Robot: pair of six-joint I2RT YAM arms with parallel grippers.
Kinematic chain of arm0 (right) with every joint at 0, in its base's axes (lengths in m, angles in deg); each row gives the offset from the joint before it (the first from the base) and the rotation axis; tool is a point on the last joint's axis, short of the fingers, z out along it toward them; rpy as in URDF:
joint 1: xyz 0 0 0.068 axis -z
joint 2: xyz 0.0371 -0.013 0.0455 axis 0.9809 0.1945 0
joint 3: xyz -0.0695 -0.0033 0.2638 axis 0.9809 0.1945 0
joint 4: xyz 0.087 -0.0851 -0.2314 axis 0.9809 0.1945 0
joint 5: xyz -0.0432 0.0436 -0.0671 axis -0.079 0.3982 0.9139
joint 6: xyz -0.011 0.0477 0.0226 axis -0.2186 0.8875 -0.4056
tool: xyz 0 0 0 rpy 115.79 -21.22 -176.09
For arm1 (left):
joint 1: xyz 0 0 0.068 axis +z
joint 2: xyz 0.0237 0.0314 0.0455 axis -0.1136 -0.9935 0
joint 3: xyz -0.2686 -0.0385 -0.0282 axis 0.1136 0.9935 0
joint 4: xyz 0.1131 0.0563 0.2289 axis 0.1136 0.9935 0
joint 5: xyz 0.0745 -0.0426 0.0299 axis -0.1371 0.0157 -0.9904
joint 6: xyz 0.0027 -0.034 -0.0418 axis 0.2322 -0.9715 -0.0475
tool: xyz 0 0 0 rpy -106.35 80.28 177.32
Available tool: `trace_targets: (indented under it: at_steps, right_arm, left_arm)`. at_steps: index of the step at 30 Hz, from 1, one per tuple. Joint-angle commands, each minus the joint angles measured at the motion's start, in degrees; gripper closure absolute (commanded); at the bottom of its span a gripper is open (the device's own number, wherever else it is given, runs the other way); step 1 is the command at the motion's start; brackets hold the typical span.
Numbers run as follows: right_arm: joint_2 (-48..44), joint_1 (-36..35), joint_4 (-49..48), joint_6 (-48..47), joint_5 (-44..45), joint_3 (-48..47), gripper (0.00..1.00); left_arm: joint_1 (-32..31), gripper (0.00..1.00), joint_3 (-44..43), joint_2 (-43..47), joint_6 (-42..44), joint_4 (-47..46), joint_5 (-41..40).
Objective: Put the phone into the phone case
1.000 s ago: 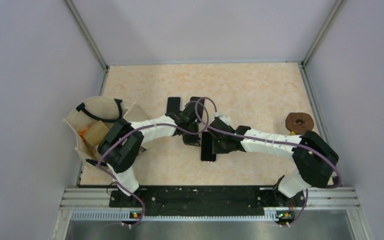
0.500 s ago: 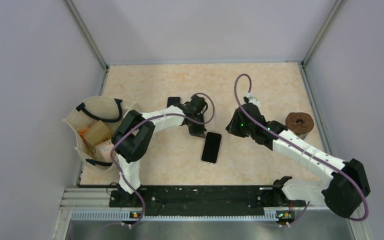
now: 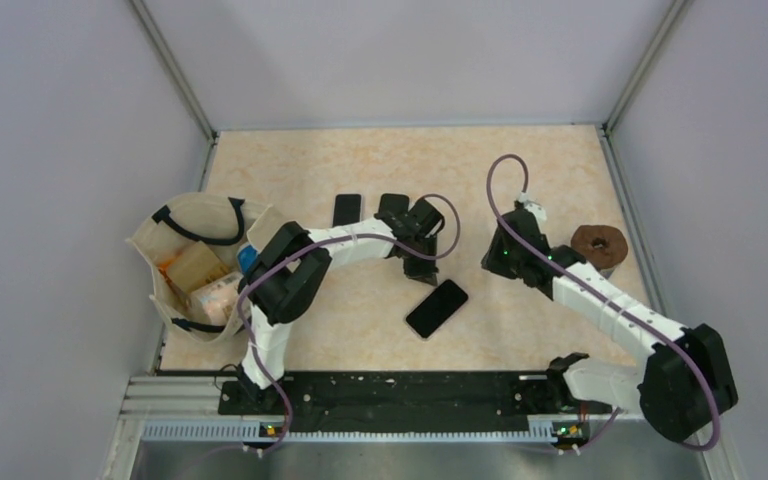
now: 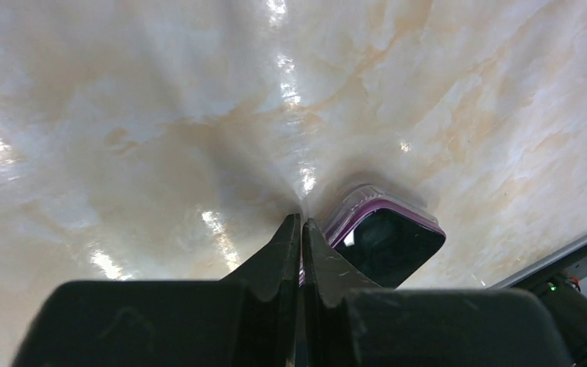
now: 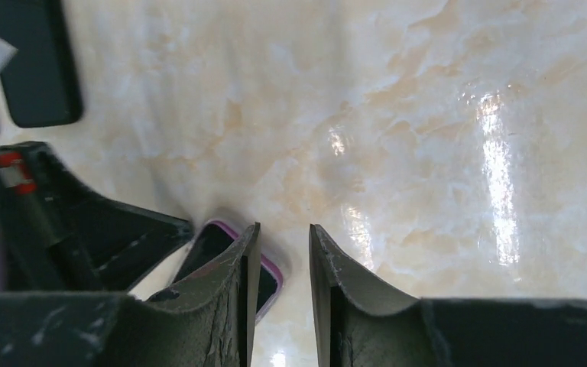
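Phone lies flat on table, well left of brown ring, screen framed by purple-rimmed case, so seating looks done, maybe needing a last press; left gripper pinched shut, empty, farther left of ring than right gripper, narrowly parted, empty.

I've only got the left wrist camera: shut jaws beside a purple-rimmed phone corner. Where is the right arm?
Observer: The right gripper hangs off to the right of the phone, jaws apart and empty.
Operator: How does the phone lie?
Observer: Flat and diagonal, with the left gripper at its far end.
Operator: Anything else out there?
Observer: A dark slab and a second dark slab lie side by side farther back.
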Motion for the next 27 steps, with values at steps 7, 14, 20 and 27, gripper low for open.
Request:
trace_targets:
  at_steps: [7,14,20,27]
  right_arm:
    - [14.82,1.33,-5.93,-6.47,-11.58,-1.75,0.73]
    - [19.13,1.09,-9.11,-7.45,-15.55,-1.12,0.73]
    - [20.91,-0.59,-8.31,-7.22,-14.57,-0.90,0.74]
    - [20.79,-3.00,-8.82,-5.93,-13.74,0.98,0.75]
  left_arm:
    - [2.17,0.81,6.59,18.12,0.18,3.07,-8.21]
    - [0.75,0.81,25.19,31.26,-4.42,0.24,-6.44]
    - [-3.01,0.81,31.56,34.83,-7.93,-1.94,-4.32]
    - [-7.61,0.81,33.09,31.61,-11.40,-6.60,-3.13]
